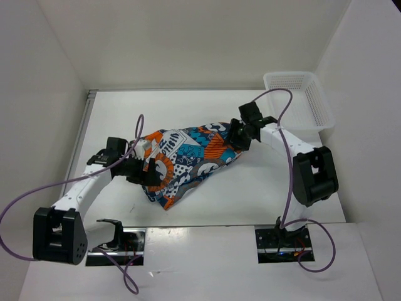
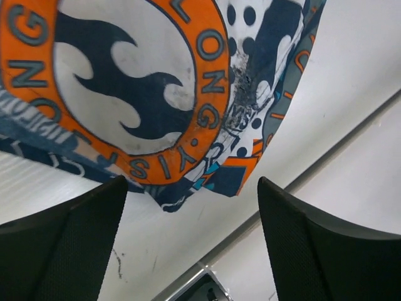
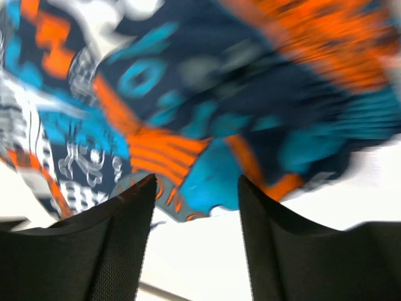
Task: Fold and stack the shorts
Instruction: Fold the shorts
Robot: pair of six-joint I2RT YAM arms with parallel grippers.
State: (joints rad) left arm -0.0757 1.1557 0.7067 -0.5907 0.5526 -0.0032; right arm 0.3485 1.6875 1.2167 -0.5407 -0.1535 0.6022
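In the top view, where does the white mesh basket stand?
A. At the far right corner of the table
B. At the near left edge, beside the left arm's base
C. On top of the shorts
A: the basket stands at the far right corner of the table, apart from the shorts lying in the middle.

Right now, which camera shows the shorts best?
The top external view: the whole shorts lie bunched on the table. The left wrist view shows only one edge with an orange ring print. The right wrist view is a blurred close-up of a fabric edge.
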